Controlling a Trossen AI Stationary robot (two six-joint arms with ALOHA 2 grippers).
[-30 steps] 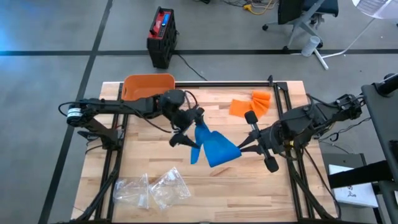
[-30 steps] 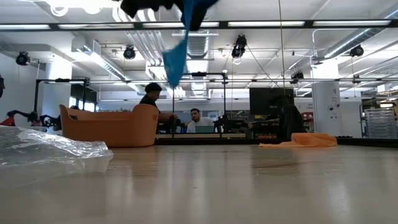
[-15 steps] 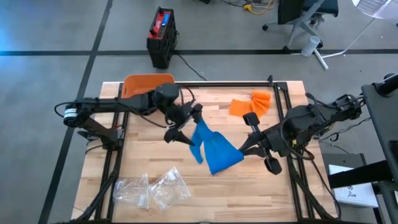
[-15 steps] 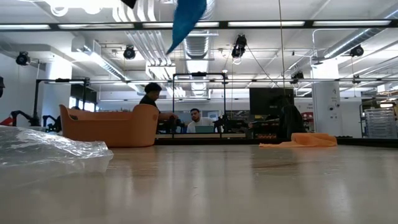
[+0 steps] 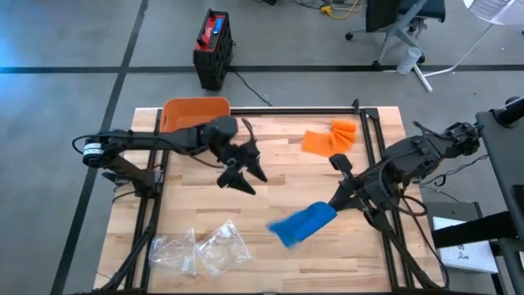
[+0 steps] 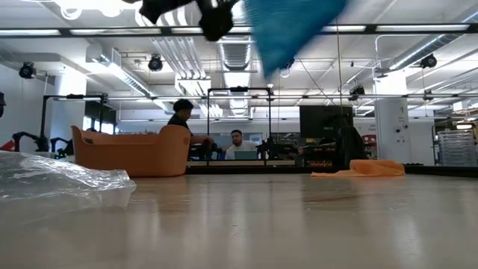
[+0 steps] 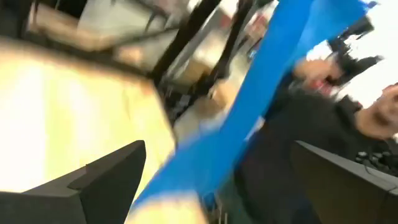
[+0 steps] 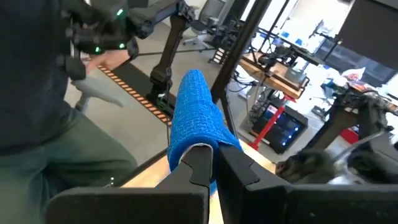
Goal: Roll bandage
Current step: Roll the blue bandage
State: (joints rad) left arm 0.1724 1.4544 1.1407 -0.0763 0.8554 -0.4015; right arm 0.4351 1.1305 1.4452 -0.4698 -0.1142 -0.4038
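Observation:
The blue bandage [image 5: 300,224] is a wide band of woven cloth held above the table; in the low view it shows high up [image 6: 293,28]. My right gripper [image 5: 334,205] is shut on one end of it. My left gripper [image 5: 244,179] stands open above the middle of the table, to the left of the bandage and apart from it. In the left wrist view the bandage [image 7: 267,93] crosses the picture beyond the open fingers [image 7: 106,180], blurred. My right gripper pinches one end of the bandage [image 8: 198,138] between its two shut fingers [image 8: 200,163]. The fingers come nearly level from the table's right side. The rest of the band [image 5: 288,229] reaches out past the fingertips toward the near left, clear of the table.
An orange basket [image 5: 195,115] stands at the far left edge, and orange cloth [image 5: 331,137] lies at the far right. Clear plastic bags [image 5: 201,248] lie near the front left. A person [image 8: 43,112] stands beyond the table in the right wrist view.
The bandage was spread between the two grippers in the middle of the table. It has come away from my left gripper and swung toward the near right, and now trails from my right gripper alone. Both wrists have rolled. My left gripper's fingers have stayed open.

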